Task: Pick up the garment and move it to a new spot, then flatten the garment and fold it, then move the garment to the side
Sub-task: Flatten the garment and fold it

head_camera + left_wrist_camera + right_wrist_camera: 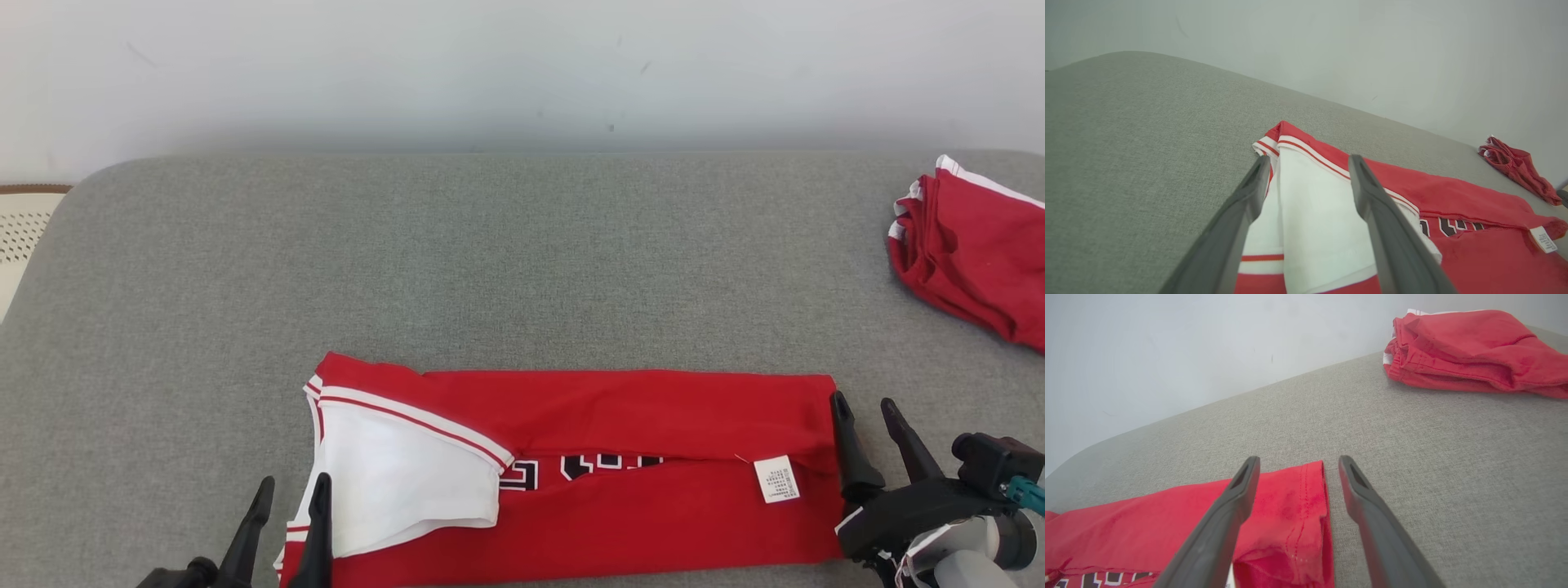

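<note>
A grey, cloth-covered bench (490, 261) fills the scene. At its near edge lies the garment (653, 490), a red jersey folded into a long band running left to right, with a white panel with red stripes at its left end, dark lettering along the middle fold and a small white label (776, 478) towards the right. Beyond it the grey cloth is bare. At the far right sits a second red garment (976, 253), bundled, well apart from the first. A cream perforated object (20, 233) shows past the bench's left edge. A plain pale wall (522, 65) stands behind.

The left claw (295, 480) is spread wide at the garment's left end, one finger over the white panel, the other over the bench, pinching nothing. The right claw (863, 401) is likewise spread, straddling the right hem, gripping nothing.
</note>
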